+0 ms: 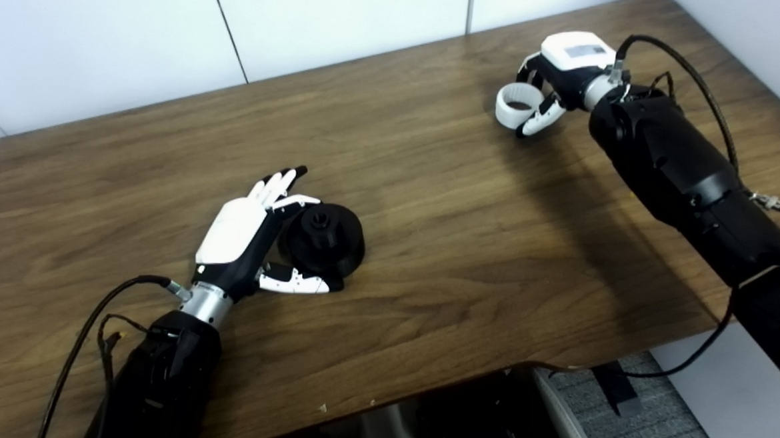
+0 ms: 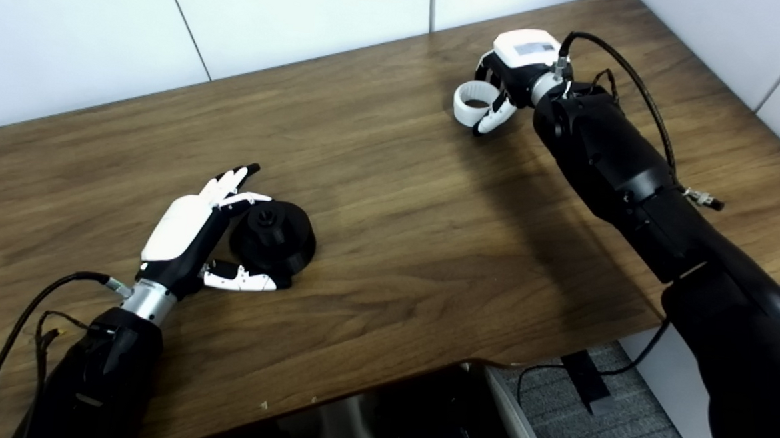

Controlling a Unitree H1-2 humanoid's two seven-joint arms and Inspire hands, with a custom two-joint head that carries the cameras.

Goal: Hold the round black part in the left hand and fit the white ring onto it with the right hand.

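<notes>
Wood table [image 1: 431, 201], white wall panels [image 1: 106, 37]

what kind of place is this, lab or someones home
Most likely a lab or office workspace, not a home. A bare wooden table stands against plain white panel walls, grey carpet tiles cover the floor, and the only things out are a round black part and a white ring.

A dark brown wooden table [image 1: 431, 201] with visible grain fills most of the view. Behind it stands a white panelled wall [image 1: 106, 30] with thin dark seams. At the lower right, grey carpet floor [image 1: 660, 420] shows below the table edge.
</notes>
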